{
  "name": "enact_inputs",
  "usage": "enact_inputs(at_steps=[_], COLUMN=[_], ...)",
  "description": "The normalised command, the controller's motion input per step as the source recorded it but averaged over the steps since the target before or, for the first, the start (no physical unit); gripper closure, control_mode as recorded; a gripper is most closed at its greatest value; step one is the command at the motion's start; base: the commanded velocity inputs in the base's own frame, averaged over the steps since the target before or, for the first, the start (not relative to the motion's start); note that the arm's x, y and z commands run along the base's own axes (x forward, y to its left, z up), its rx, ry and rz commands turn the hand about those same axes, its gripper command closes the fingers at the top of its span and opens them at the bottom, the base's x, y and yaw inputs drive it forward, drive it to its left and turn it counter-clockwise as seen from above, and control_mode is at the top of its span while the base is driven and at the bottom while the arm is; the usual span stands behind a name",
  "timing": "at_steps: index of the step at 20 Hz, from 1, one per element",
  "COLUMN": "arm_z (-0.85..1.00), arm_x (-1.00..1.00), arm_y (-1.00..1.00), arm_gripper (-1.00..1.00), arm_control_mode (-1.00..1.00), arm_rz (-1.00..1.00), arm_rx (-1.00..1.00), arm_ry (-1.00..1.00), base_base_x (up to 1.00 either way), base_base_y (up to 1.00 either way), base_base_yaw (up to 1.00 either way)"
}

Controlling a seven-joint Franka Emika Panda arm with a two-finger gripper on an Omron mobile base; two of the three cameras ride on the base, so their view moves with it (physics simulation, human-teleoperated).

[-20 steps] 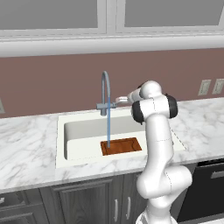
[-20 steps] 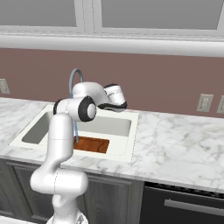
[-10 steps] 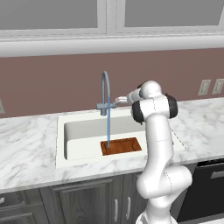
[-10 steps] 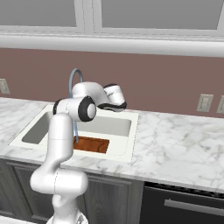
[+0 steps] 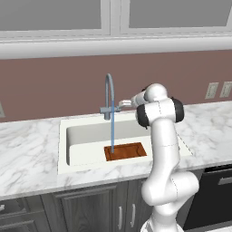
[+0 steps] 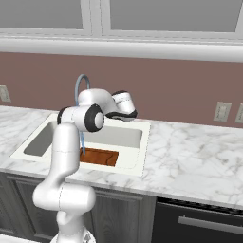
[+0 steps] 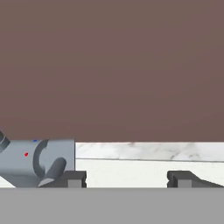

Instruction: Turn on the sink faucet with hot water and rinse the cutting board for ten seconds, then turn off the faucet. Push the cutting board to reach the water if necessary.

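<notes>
Water (image 5: 112, 131) ran in a thin pale-blue line from the arched spout of the sink faucet (image 5: 108, 97) straight down onto the cutting board (image 5: 126, 151). The board lay flat on the floor of the sink (image 5: 63, 136), against the front wall and toward the basin's right half, and the stream struck it near its left end. From the right base view the same board (image 6: 98, 157) showed reddish-brown behind the arm's upright link, with bare white basin floor beside its right edge.

The gripper (image 5: 123, 104) was held out level at the height of the faucet's side lever, just right of the faucet's stem and well above the board. In the hand view its two dark fingertips stood wide apart, nothing between them; the left fingertip (image 7: 72, 179) sat just beside the grey faucet base (image 7: 37, 162) and its small lever, and whether it touched the lever could not be told. The right fingertip (image 7: 183, 179) was over the white sink rim, with the brown backsplash wall (image 7: 113, 65) ahead. The board was thus below and in front of the open fingers, apart from them, down in the basin.

A dark dishwasher front (image 6: 199, 223) stood under the counter to the right of the sink cabinets.
</notes>
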Motion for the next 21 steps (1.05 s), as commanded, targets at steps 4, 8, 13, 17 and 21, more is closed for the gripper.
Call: enact_inputs(at_steps=[4,8,13,17,21], arm_z=[-0.02,0.00,0.00,0.00,0.00], arm_x=[0.00,0.00,0.00,0.00,0.00], arm_y=[0.44,0.44,0.40,0.35,0.35], arm_gripper=[-1.00,-1.00,-1.00,-1.00,-1.00], arm_control_mode=[-1.00,-1.00,-1.00,-1.00,-1.00], arm_rz=[0.00,0.00,0.00,0.00,0.00], arm_rx=[0.00,0.00,0.00,0.00,0.00], arm_ry=[0.00,0.00,0.00,0.00,0.00], base_base_x=[0.00,0.00,0.00,0.00,0.00], base_base_y=[0.00,0.00,0.00,0.00,0.00], base_base_yaw=[0.00,0.00,0.00,0.00,0.00])
